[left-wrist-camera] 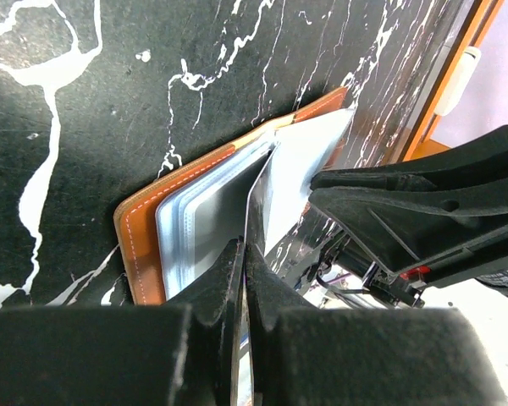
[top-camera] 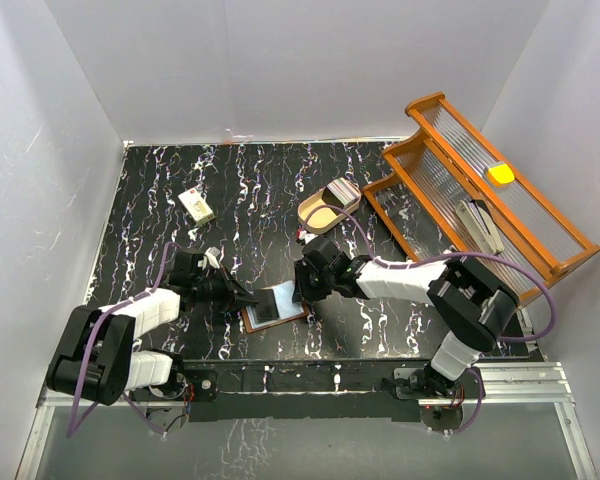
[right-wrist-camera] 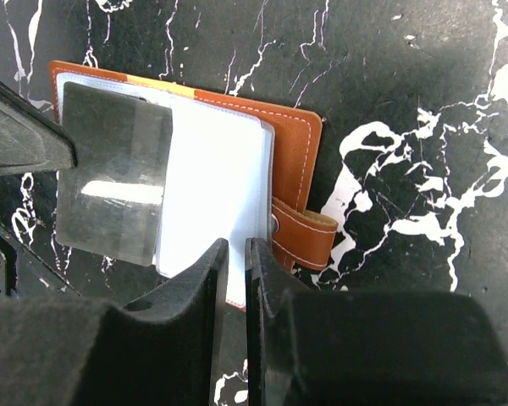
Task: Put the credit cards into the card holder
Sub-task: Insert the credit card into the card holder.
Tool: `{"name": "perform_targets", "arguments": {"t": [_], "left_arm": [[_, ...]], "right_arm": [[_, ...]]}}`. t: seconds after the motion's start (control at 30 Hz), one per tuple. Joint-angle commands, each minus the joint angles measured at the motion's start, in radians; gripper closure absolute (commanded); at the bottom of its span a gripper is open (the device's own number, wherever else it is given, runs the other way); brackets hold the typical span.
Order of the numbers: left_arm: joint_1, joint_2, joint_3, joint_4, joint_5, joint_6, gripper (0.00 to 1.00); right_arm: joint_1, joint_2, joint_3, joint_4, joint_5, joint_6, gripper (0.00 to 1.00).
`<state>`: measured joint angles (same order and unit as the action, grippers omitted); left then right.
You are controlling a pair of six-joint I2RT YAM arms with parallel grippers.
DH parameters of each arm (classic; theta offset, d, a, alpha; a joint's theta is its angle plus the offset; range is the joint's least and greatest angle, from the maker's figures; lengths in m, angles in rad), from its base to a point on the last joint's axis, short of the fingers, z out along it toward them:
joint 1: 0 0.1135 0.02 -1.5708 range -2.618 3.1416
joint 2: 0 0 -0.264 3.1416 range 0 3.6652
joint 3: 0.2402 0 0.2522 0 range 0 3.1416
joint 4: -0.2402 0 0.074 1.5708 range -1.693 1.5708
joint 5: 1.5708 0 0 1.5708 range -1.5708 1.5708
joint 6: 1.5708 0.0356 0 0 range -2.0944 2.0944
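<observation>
1 open card holder (right-wrist-camera: 296, 152), 1 credit card (right-wrist-camera: 110, 178) pinched by left tool (left-wrist-camera: 244, 251).

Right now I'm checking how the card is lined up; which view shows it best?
Right wrist: the card shows face-on over the holder. The left wrist sees only its edge in the left gripper; the top view shows a small dark patch.

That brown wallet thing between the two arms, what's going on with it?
The card holder lies open on the black table. The left gripper is shut on one greyish credit card and holds it over the clear sleeves. The right gripper, nearly closed, seems to pinch a sleeve edge to steady it. Whether the card has entered a pocket is hard to tell.
</observation>
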<state>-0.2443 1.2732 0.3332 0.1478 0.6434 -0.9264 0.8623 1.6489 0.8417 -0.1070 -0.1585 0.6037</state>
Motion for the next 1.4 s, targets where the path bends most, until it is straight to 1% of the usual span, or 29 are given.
{"name": "perform_targets", "arguments": {"t": [0.0,0.17,0.3,0.7,1.0,1.17,1.37], "left_arm": [[0.000,-0.010,0.028,-0.057,0.028,0.033,1.00],[0.000,0.006,0.057,-0.131,0.034,0.073,1.00],[0.000,-0.008,0.066,-0.158,0.029,0.084,1.00],[0.000,-0.009,0.089,-0.228,-0.004,0.089,1.00],[0.000,0.025,0.097,-0.185,-0.003,0.044,1.00],[0.000,0.020,0.077,-0.112,0.008,0.005,1.00],[-0.002,0.049,0.076,-0.082,-0.001,-0.007,1.00]], "right_arm": [[0.006,-0.081,0.067,-0.026,0.038,-0.009,0.87],[0.006,-0.093,0.086,-0.040,0.051,-0.032,0.85],[0.006,-0.073,0.067,0.023,0.013,-0.038,0.82],[0.006,-0.009,0.018,0.008,0.064,-0.038,0.87],[0.006,-0.019,0.005,0.001,0.087,-0.031,0.87],[0.006,-0.019,0.001,0.002,0.097,-0.019,0.88],[0.007,-0.023,-0.005,0.014,0.089,-0.013,0.88]]}}
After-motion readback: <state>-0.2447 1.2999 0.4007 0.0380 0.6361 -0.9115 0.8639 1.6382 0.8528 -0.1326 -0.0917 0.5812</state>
